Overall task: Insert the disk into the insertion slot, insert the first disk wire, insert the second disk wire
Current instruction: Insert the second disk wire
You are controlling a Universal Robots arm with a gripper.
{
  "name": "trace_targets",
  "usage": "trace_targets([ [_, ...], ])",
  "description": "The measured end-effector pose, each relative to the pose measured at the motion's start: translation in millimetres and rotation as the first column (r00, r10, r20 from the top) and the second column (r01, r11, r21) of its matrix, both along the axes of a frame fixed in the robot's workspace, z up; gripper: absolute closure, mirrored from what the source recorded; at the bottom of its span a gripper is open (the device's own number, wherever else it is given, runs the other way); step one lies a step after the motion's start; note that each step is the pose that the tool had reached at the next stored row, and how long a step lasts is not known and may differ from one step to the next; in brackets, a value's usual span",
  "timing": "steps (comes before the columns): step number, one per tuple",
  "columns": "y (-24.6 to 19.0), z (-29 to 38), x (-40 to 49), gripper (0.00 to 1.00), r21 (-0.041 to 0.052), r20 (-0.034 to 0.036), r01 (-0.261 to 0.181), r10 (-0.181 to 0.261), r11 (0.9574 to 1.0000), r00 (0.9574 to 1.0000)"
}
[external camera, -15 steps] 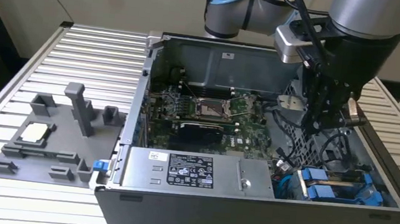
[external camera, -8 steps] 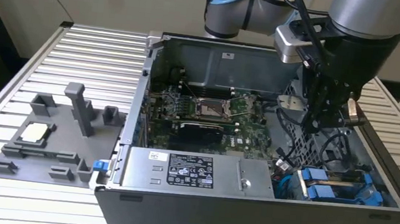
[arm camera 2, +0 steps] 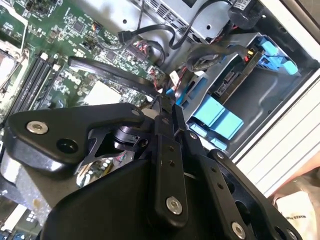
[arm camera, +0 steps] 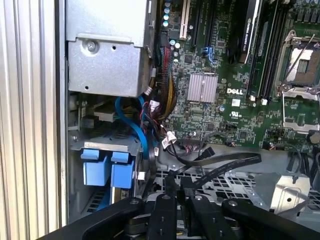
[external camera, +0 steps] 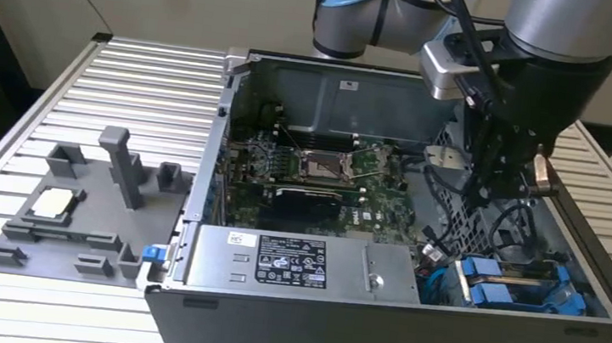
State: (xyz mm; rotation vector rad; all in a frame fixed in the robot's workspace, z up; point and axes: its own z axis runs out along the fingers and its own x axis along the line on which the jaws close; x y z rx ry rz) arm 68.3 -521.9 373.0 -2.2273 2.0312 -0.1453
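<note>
An open grey computer case (external camera: 405, 318) lies on a slatted aluminium table (external camera: 52, 94), with the green motherboard (external camera: 317, 181) exposed in its middle and the grey power supply box (external camera: 296, 264) along its near wall. The robot arm (external camera: 558, 44) reaches down into the case from above, toward the exterior view's right, so that the gripper (external camera: 500, 188) hangs over the perforated cage wall (external camera: 456, 204) just beside the drive bay. In both wrist views the gripper's black fingers (arm camera 2: 165, 125) lie close together around the end of a flat black cable (arm camera 2: 110, 72), apparently pinching its connector, though the contact itself is partly hidden by the linkage. The insertion slot (external camera: 505, 286) sits in the case's near corner at the exterior view's right; the disk (external camera: 493, 294) already rests inside it, recognisable by its bright blue carrier frame, whose two blue tabs (arm camera: 107, 170) project from the bay in the first wrist view. A blue cable (arm camera: 137, 127) and a bundle of thin coloured wires (arm camera: 160, 125) run between the power supply and the bay. To the exterior view's left, right beside the case, a grey fixture tray (external camera: 85, 217) with upright posts stands on the table, carrying a small square chip (external camera: 56, 202).
</note>
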Motion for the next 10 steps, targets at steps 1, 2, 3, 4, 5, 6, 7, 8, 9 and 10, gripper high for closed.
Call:
trace_targets([
  [1, -2.1, -0.1, 0.1, 0.84, 0.0, -0.0002, 0.001, -0.001, 1.0, 1.0],
  [2, -4.1, -0.2, 0.2, 0.84, -0.0001, -0.0004, 0.001, -0.001, 1.0, 1.0],
  [3, -6.2, -0.3, 0.3, 0.84, 0.0, -0.0005, 0.002, -0.002, 1.0, 1.0],
  [4, -8.5, -0.4, 0.5, 0.84, 0.0, -0.0007, 0.002, -0.002, 1.0, 1.0],
  [5, -10.7, -0.5, 0.8, 0.84, -0.0001, -0.0009, 0.002, -0.002, 1.0, 1.0],
  [6, -13.0, -0.7, 1.1, 0.84, 0.0, -0.001, 0.002, -0.002, 1.0, 1.0],
  [7, -15.4, -0.9, 1.4, 0.84, 0.0, -0.0012, 0.002, -0.002, 1.0, 1.0],
  [8, -17.8, -1.1, 1.9, 0.84, 0.0001, -0.0014, 0.002, -0.002, 1.0, 1.0],
  [9, -20.0, -1.2, 2.3, 0.84, 0.0001, -0.0016, 0.002, -0.002, 1.0, 1.0],
  [10, -22.4, -1.4, 2.8, 0.84, 0.0002, -0.0019, 0.002, -0.002, 1.0, 1.0],
])
